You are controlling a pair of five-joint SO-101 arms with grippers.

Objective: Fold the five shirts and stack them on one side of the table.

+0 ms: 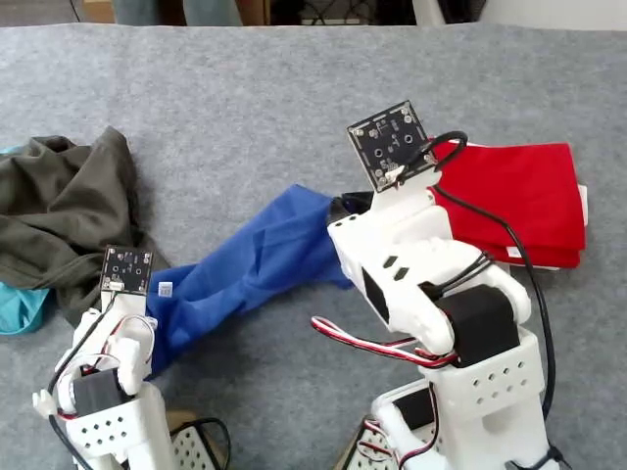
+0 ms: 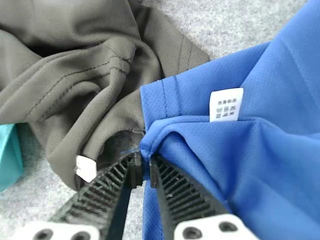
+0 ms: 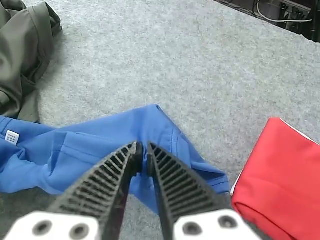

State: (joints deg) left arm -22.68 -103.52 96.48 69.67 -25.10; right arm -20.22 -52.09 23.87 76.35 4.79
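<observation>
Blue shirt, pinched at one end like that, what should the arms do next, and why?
Probably lift and pull it taut, then lay it flat. Only the left gripper pinches the blue shirt, which lies bunched in a narrow band.

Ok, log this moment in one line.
left gripper: jaws shut on blue shirt | right gripper: jaws shut on nothing | red shirt: folded | olive shirt: crumpled

A blue mesh-knit shirt (image 1: 257, 257) lies drawn out in a long, crumpled band slanting across the middle of the desk (image 1: 245, 98), with a small white label near its lower end. That end touches an olive-grey shirt (image 1: 59, 211) heaped loosely at the left, which partly covers a teal shirt (image 1: 18, 311). At the right lies a neatly folded red shirt (image 1: 524, 196), a white edge showing beneath it.
</observation>
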